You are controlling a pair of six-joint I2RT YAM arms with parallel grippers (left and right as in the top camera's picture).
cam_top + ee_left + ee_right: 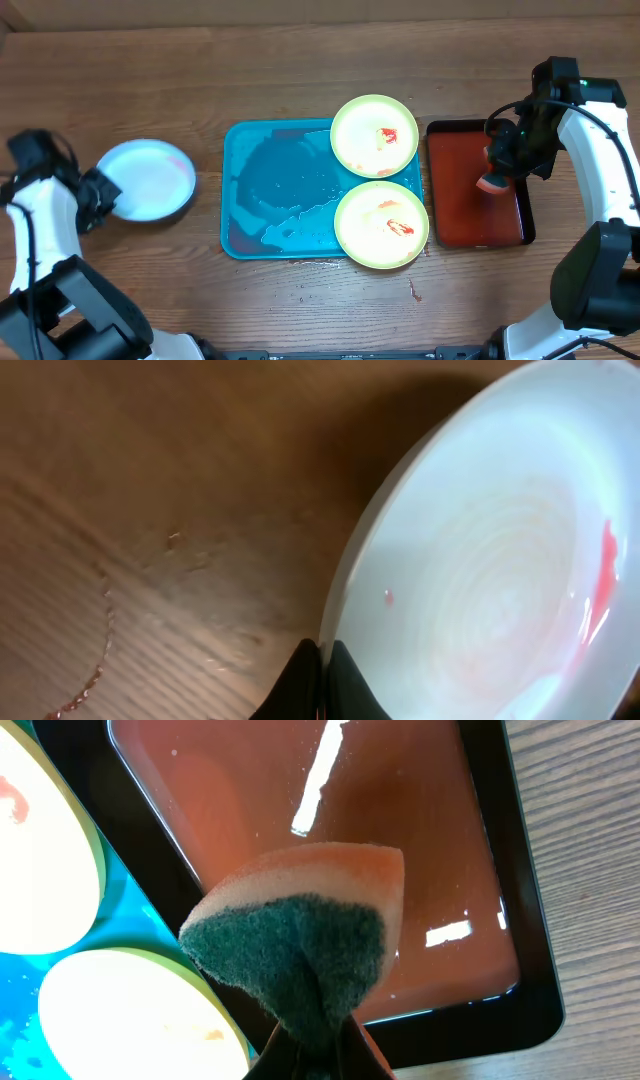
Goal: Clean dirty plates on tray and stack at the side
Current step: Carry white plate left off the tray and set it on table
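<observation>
Plates with lime rims (375, 135) lie on the turquoise tray's (270, 200) right side. On the bench (300, 60) to its left, the left end effector (322, 660) pinches the light blue plate's (150, 180) rim, the plate possibly tilted. The right end effector (315, 1045) clamps a sponge (300, 940) above the dark red tray (470, 225).

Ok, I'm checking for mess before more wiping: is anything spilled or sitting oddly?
Yes. Red specks lie on the bare wooden table, nearer the robot than the turquoise tray, off any dish. The tray's floor is wet and smeared. The far lime-rimmed plate overhangs the tray's far rim instead of lying inside.
</observation>
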